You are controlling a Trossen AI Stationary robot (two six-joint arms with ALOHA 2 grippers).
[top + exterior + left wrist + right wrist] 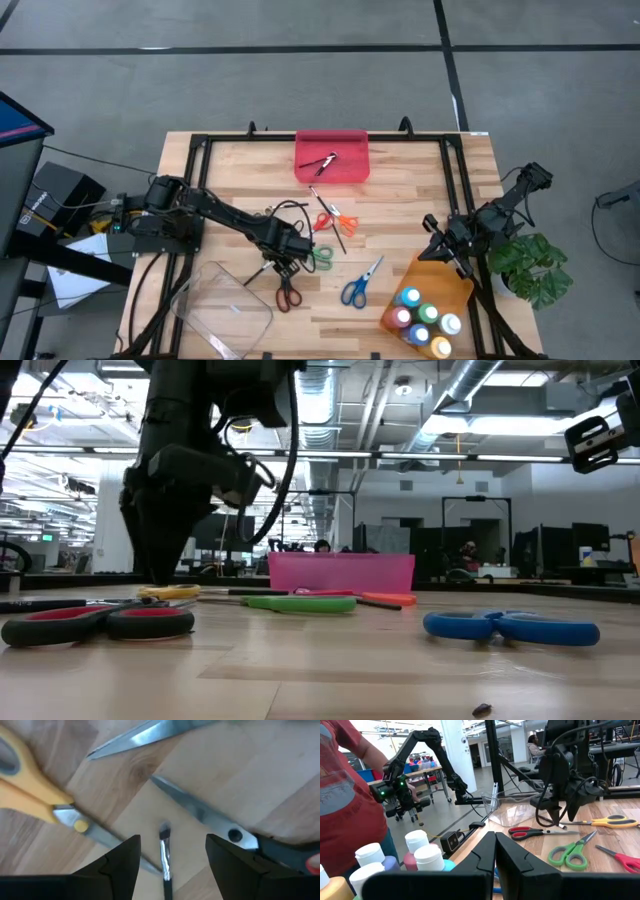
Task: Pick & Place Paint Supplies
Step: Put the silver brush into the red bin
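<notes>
While reaching: left hand (172, 865) hangs wide over thin dark metal-ferruled brush (164, 851), straddling it for pickup.
Brush place: on wooden counter (400, 215), between yellow-handled scissors (30, 790) and red-handled scissors (280, 847).
Right hand (495, 862): closed, empty, waiting beside white-capped paint bottles (425, 318).

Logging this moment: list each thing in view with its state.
Left pincer: open, straddling a brush on the table.
Right pincer: shut, empty, above the orange tray.
Paint bottles: capped, upright in that tray.
Red tray: holds two thin items.
Blue scissors: flat, slightly open.
Clear tray: empty.
</notes>
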